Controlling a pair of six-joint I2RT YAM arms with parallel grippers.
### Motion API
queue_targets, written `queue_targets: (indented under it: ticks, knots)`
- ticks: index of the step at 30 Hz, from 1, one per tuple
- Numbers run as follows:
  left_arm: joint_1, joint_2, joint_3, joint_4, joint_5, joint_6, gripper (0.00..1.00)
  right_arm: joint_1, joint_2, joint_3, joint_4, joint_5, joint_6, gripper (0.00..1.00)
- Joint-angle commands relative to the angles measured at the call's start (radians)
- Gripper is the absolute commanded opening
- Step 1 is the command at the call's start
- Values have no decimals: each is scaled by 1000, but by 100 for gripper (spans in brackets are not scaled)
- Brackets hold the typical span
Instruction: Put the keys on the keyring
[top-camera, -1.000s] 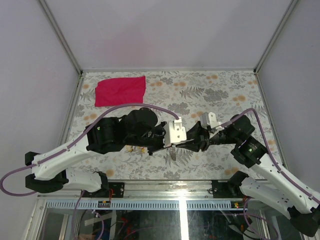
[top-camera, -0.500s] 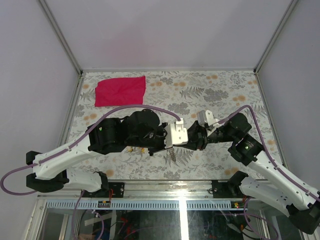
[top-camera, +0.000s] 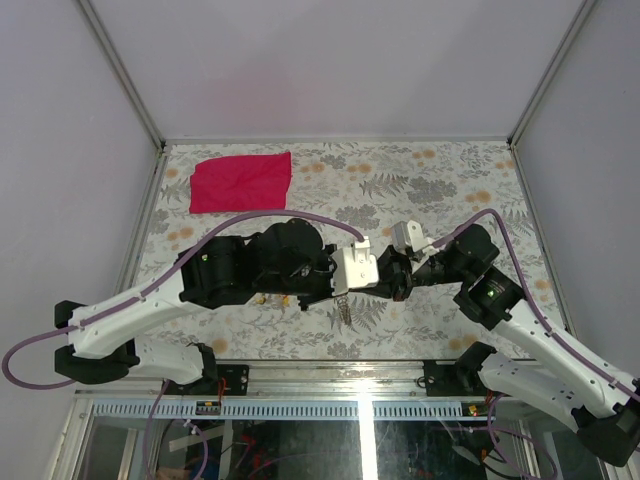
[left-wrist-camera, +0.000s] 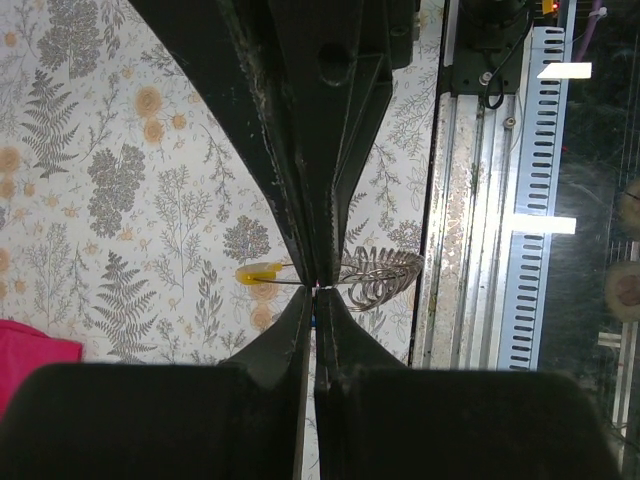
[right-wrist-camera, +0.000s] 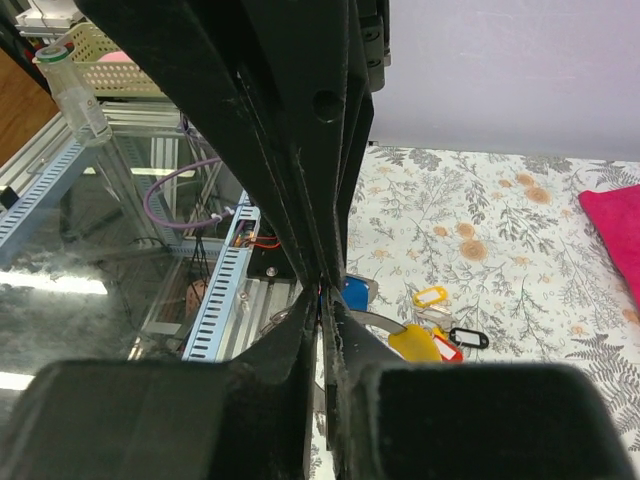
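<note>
My two grippers meet tip to tip above the table's front middle. The left gripper (top-camera: 343, 289) (left-wrist-camera: 315, 297) is shut on the keyring's thin ring, with the silvery chain (left-wrist-camera: 381, 276) (top-camera: 346, 309) hanging beside it. A yellow cap sits on that ring. The right gripper (top-camera: 356, 286) (right-wrist-camera: 321, 296) comes in from the opposite side, its jaws pressed almost together. A blue-headed key (right-wrist-camera: 356, 294) sticks out right at its tips. Several loose keys (top-camera: 270, 298) lie on the table, among them a yellow one (right-wrist-camera: 430, 296), a black one (right-wrist-camera: 468, 338) and a red one (right-wrist-camera: 448, 351).
A red cloth (top-camera: 241, 181) lies flat at the back left of the flowered table (top-camera: 450, 180). The table's metal front rail (left-wrist-camera: 470, 250) runs close under the chain. Grey walls enclose the left, right and far sides.
The right arm has moved left until its fingertips meet the left gripper's, and its jaws have closed. The left gripper has stayed shut on the ring, shifting only slightly.
</note>
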Motion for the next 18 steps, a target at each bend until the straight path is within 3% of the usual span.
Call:
queue_targets:
  ticks: [1, 5, 13, 18]
  knots:
    - [-10, -3, 50, 47, -22, 6, 0, -3, 2, 21, 9, 8, -34, 1]
    - [-10, -26, 34, 78, -32, 1, 1, -4, -20, 25, -8, 45, -47, 0]
    - [-10, -145, -80, 223, 12, -39, 26, -3, -69, 43, 16, 60, -21, 0]
    - [-11, -219, -156, 309, 54, -62, 29, -4, -82, 61, 19, 35, 8, 0]
